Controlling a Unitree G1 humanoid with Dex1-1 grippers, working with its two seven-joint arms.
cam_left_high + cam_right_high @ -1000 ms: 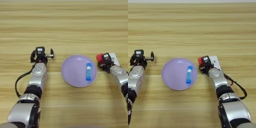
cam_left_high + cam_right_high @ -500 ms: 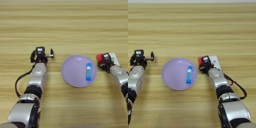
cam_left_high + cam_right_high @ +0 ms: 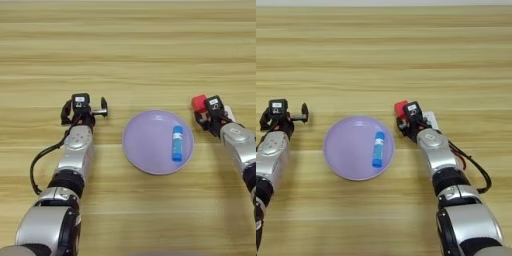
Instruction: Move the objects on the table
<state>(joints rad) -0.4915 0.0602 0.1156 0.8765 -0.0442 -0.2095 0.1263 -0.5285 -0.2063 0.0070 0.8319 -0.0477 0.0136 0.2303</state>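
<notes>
A: What lies on the light wooden tabletop (image 3: 128, 45) with its plank grain running side to side?

B: Near the middle, a round lilac plate (image 3: 145, 150), smooth and shallow with a low rim. On its right half lies a blue glue stick (image 3: 177, 143), a short cylinder. Its long axis runs from the far edge toward the near edge, and the paler end points to the far edge.

A: And the right side?

B: A small red cube (image 3: 401, 108) with matte faces sits just right of the plate, toward the right edge. Close behind the arm there is a white flat oblong device (image 3: 430, 119), mostly hidden, so I cannot tell which way it points.

A: Where is the right pincer?

B: The right pincer (image 3: 407, 119) sits at the cube, its black housing pressed against the cube's near-right side. Whether the fingers grip the cube or only touch it, I cannot tell.

A: And the left one?

B: The left pincer (image 3: 82, 111) rests on the tabletop left of the plate, well apart from it. Its two black fingers (image 3: 103, 106) stand spread wide to either side, holding nothing. A silver forearm and a black cable trail back toward the near edge.
</notes>
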